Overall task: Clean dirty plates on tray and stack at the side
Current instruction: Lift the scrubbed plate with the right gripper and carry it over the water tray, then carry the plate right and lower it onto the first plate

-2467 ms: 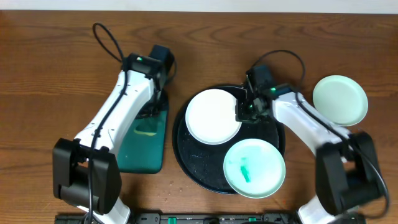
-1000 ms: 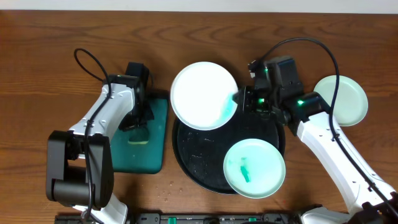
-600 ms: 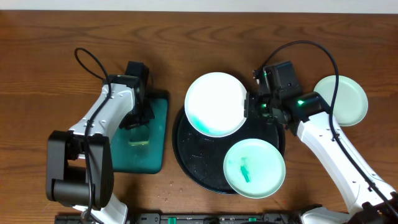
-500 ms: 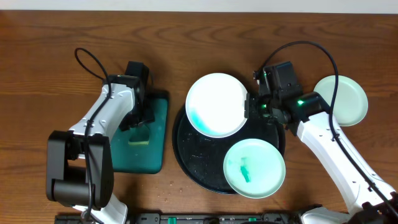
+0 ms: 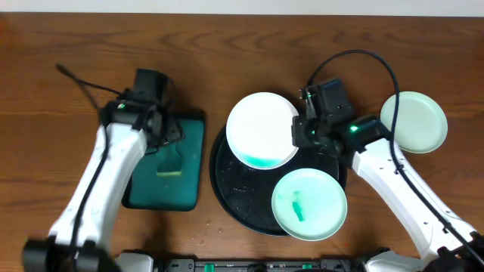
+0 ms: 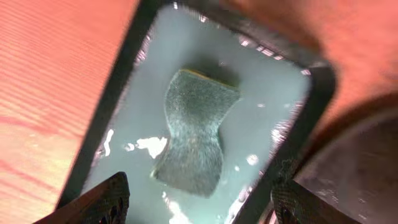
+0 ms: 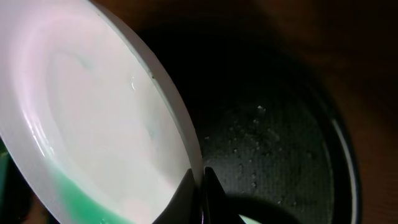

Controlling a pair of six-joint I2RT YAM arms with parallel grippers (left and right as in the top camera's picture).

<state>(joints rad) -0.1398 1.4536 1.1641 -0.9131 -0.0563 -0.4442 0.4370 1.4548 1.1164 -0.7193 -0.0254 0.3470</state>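
Observation:
My right gripper (image 5: 297, 133) (image 7: 199, 186) is shut on the right rim of a white plate (image 5: 262, 127) (image 7: 93, 118). It holds the plate tilted over the black tray (image 5: 231, 193) (image 7: 286, 149). Green liquid (image 5: 262, 161) pools at the plate's lower edge. A second plate (image 5: 308, 204) with a green smear lies flat at the tray's front right. A third plate (image 5: 413, 121) rests on the table to the right. My left gripper (image 5: 166, 134) (image 6: 199, 205) hangs open above a dark sponge (image 6: 196, 137) (image 5: 168, 168), apart from it.
The sponge lies in a shallow dark-green rectangular tray (image 5: 189, 143) (image 6: 280, 99) holding soapy water, just left of the black tray. Bare wooden table (image 5: 60, 45) surrounds both. Cables (image 5: 378, 64) arch over each arm.
The left gripper has opened and pulled up from the sponge, which stays in the green tray. The right gripper lifted the held plate over the black tray, and the green liquid ran to its lower edge.

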